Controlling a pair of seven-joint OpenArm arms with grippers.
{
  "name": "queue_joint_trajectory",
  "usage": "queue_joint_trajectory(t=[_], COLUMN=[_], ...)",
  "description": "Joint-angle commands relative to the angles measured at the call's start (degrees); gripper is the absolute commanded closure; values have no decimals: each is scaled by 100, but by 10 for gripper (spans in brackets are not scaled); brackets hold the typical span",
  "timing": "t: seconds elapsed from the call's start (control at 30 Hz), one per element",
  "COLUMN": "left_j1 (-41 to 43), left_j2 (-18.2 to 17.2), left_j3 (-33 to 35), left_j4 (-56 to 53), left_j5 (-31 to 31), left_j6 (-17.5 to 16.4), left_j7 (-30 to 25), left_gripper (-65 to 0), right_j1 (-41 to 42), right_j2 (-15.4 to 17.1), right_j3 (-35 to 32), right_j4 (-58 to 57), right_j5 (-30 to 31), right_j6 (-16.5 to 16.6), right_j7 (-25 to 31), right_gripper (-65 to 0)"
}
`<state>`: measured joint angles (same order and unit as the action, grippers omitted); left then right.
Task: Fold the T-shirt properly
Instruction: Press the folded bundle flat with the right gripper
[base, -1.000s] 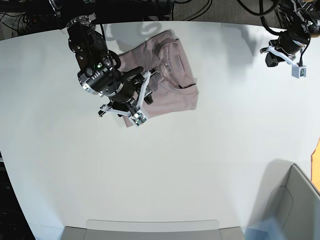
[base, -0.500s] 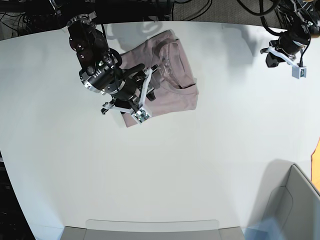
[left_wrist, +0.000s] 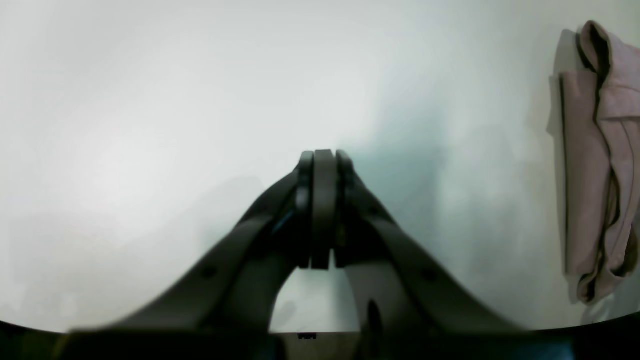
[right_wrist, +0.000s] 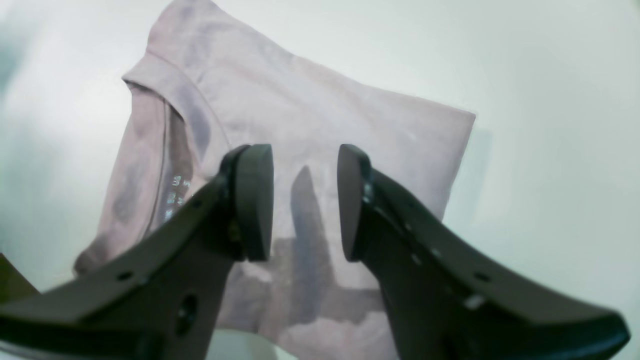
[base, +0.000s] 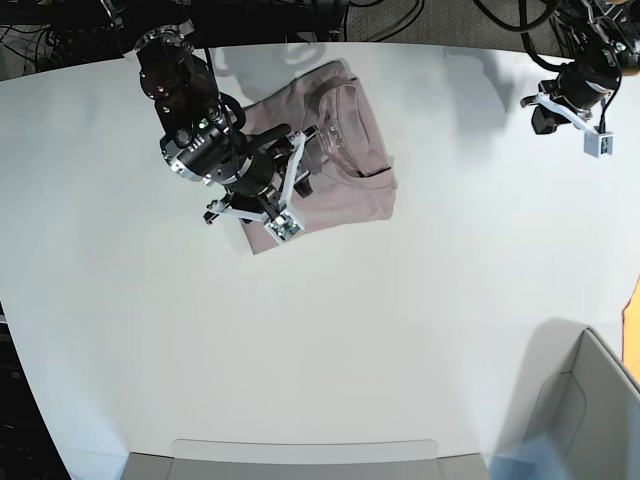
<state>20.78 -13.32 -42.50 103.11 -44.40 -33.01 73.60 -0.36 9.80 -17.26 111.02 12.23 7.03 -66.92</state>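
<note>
The pink-mauve T-shirt (base: 345, 150) lies folded into a compact rectangle at the back of the white table (base: 330, 330), neck opening up. It also shows in the right wrist view (right_wrist: 320, 110) and at the right edge of the left wrist view (left_wrist: 595, 165). My right gripper (base: 305, 165) hovers over the shirt's near-left part. In the right wrist view the right gripper (right_wrist: 305, 200) is open with nothing between the jaws. My left gripper (base: 541, 118) is far off at the back right corner. The left gripper (left_wrist: 323, 160) is shut and empty over bare table.
A grey box (base: 590, 400) stands at the front right corner. A flat grey tray edge (base: 300, 455) runs along the front. Cables and dark frame parts (base: 300, 15) line the back edge. An orange thing (base: 633, 320) shows at the right edge.
My right arm has moved slightly toward the back and further over the shirt, gripper still open. The shirt and the left arm have not moved.
</note>
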Motion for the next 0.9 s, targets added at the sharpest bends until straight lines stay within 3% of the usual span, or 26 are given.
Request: queue_joint_trajectory(t=[0.0, 0.87], left_j1=[10, 19], left_j2=[-79, -79], left_j3=[-36, -36], left_j4=[76, 49], left_j5=[-74, -74], left_j6=[-26, -26], left_j7=[-77, -94], left_gripper=[0, 0], right_j1=[67, -47], right_j2=[-18, -18], right_j3=[33, 51], right_j4=[111, 269], right_j5=[39, 39], right_j6=[-4, -4], right_j7=[102, 102], right_gripper=[-204, -204])
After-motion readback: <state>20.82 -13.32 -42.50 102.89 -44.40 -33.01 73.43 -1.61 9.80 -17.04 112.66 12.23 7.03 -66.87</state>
